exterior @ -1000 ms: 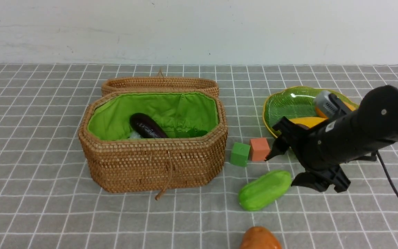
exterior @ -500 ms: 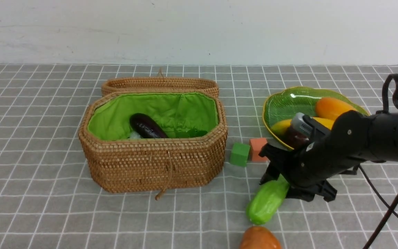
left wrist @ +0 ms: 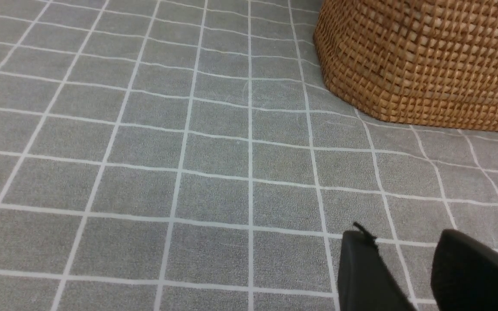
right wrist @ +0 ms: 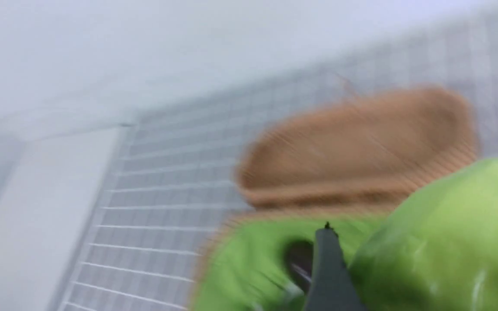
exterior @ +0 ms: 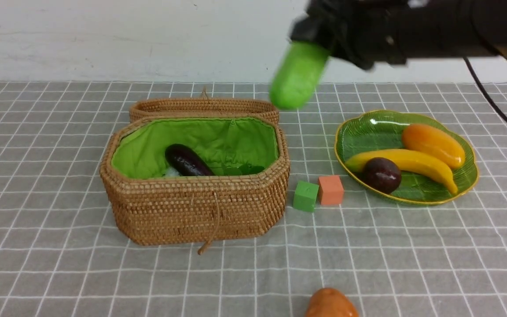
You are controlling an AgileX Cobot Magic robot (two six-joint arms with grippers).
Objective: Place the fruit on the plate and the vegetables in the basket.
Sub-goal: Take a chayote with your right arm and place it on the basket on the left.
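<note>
My right gripper point(exterior: 319, 39) is high in the air, shut on the light green gourd point(exterior: 298, 77), which hangs tilted above the back right corner of the open basket point(exterior: 196, 211). The right wrist view is blurred: the gourd point(right wrist: 443, 242) fills the gripper point(right wrist: 424, 242), with the basket point(right wrist: 352, 147) below. The eggplant point(exterior: 187, 160) lies inside on the green lining, beside a bit of white radish point(exterior: 172, 172). On the plate point(exterior: 368, 132) lie the mango point(exterior: 433, 145), banana point(exterior: 407, 163) and mangosteen point(exterior: 382, 175). The orange-brown lump point(exterior: 330, 304) sits at the front edge. My left gripper point(left wrist: 404, 242) is open over bare cloth near the basket point(left wrist: 417, 60).
A green cube point(exterior: 305, 196) and an orange cube point(exterior: 330, 189) stand between basket and plate. The basket's lid point(exterior: 205, 105) lies folded back behind it, with a cord loop point(exterior: 207, 246) hanging at the front. A white wall runs along the far side.
The right gripper came down on the gourd lying on the cloth, closed on it, and lifted it up and left toward the basket. The fruit on the plate is uncovered now.
</note>
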